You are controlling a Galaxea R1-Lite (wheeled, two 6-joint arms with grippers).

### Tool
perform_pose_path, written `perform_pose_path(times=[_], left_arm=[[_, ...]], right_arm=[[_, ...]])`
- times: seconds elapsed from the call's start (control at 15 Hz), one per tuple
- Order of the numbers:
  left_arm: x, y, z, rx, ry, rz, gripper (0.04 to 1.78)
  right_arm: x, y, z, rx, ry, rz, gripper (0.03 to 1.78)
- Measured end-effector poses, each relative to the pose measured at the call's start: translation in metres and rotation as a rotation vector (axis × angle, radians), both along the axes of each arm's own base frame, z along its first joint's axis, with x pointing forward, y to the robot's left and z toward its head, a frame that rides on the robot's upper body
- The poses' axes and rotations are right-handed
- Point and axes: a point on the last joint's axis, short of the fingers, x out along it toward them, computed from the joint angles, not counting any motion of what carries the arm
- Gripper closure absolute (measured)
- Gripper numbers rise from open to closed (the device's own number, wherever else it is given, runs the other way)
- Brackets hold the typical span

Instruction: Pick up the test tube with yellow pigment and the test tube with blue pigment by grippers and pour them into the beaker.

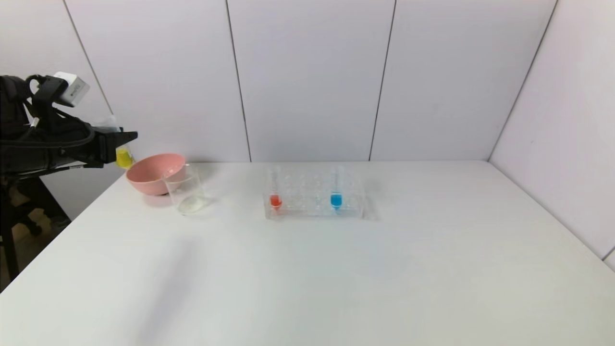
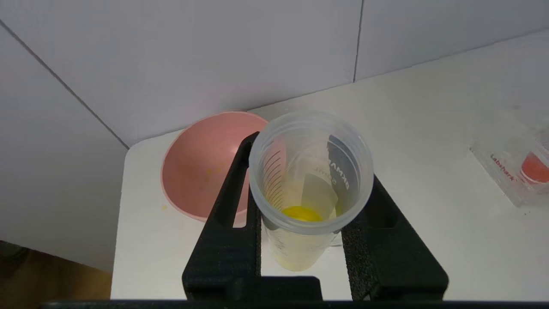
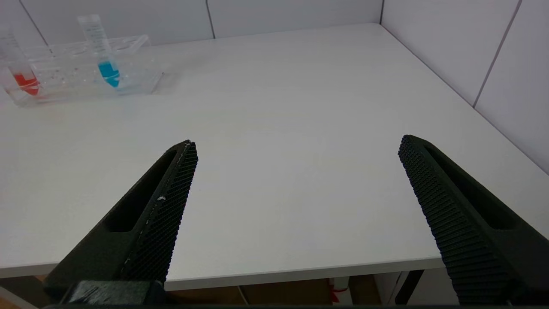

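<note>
**A:** Why is the left claw up at the counter's far-left corner?

**B:** It is clamped on the test tube with yellow pigment, held upright and mouth-up so the small yellow pool stays at the bottom. It hangs beside the pink bowl, with the beaker just in front of the bowl. I judge the pour has not begun, since the beaker looks clear.

**A:** And the blue one?

**B:** The test tube with blue pigment stands in the clear tube rack mid-counter, upright, well apart from the red-liquid tube at the rack's other end. The rack keeps both from tipping.

**A:** The right claw?

**B:** Spread wide and empty, low over the counter's near edge, well short of the rack.

**A:** Any writing?

**B:** The rack reads "Labshark" in red. The yellow tube carries printed graduation lines and mirrored lettering seen through its wall, possibly a brand and volume, but I cannot read it surely.
</note>
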Motion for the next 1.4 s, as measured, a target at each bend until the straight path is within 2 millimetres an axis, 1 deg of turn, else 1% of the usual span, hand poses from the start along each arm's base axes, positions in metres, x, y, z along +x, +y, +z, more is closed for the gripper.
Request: perform_pose_path(times=[0.27,0.6,0.8,0.93,1.2,1.4], left_arm=[[0.013,0.021,0.01,0.137,0.037,-0.114,1.28],[0.036,0.034,0.018,0.321,0.066,-0.236,1.28],[0.053,0.04,0.015,0.457,0.079,-0.303,1.28],[0.061,0.044,0.014,0.541,0.084,-0.345,1.28],[0.069,0.045,0.012,0.694,0.141,-0.406,1.28],[0.073,0.042,-0.001,0.791,0.225,-0.459,1.28]], right_arm=[[0.0,0.0,0.0,0.0,0.0,0.0,0.1],[0.0,0.0,0.0,0.0,0.0,0.0,0.1],[0.0,0.0,0.0,0.0,0.0,0.0,0.1],[0.0,0.0,0.0,0.0,0.0,0.0,0.1],[0.0,0.0,0.0,0.0,0.0,0.0,0.1],[0.0,0.0,0.0,0.0,0.0,0.0,0.1]])
